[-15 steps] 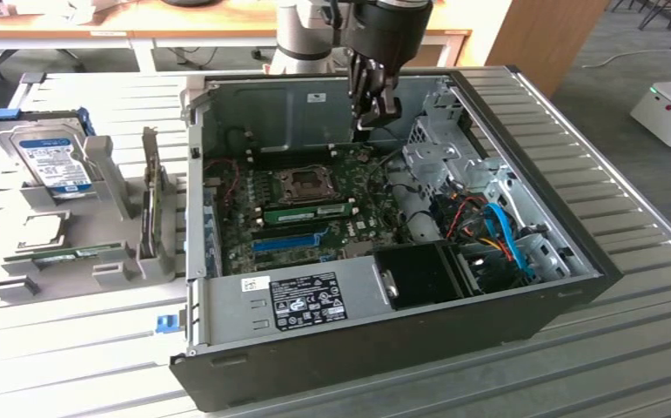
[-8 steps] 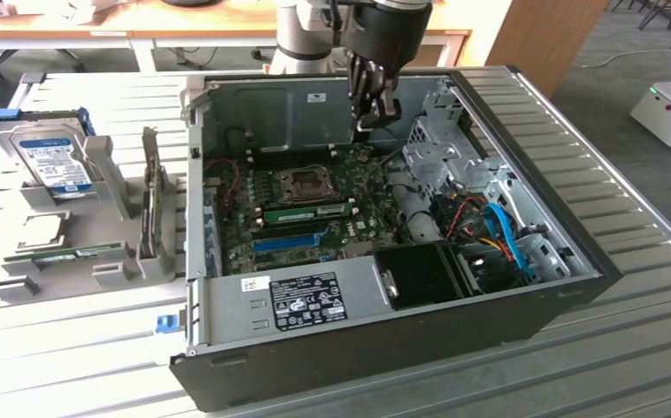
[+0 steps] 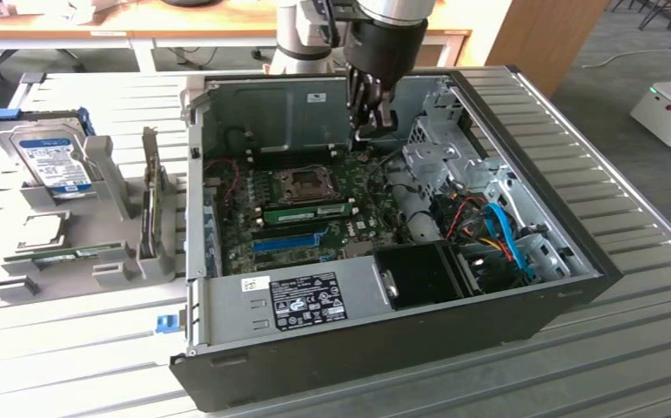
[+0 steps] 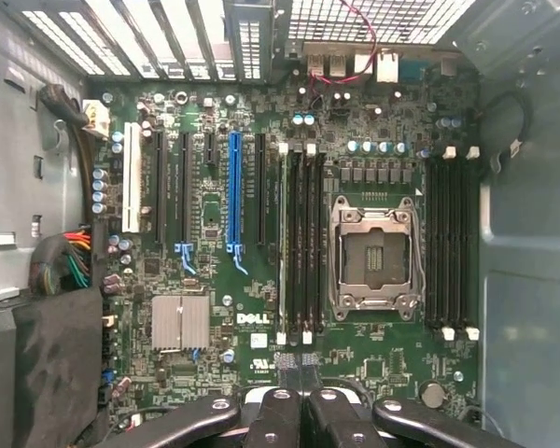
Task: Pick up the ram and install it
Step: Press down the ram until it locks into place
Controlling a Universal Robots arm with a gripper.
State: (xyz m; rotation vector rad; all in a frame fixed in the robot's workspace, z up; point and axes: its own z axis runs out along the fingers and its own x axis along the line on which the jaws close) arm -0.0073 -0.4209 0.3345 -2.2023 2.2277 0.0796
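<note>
The open computer case lies on its side, with its motherboard facing up. The gripper hangs above the board with its fingers pressed together, holding nothing. The ram stands on edge in a slot beside the processor socket. Its long axis runs from the exterior view's left to its right.

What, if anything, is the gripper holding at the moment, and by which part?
Nothing. The gripper is shut above the motherboard with nothing in its grip. A ram sits in a slot on the board.

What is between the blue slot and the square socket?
In the wrist view, long black slots lie between the blue slot and the socket.
</note>
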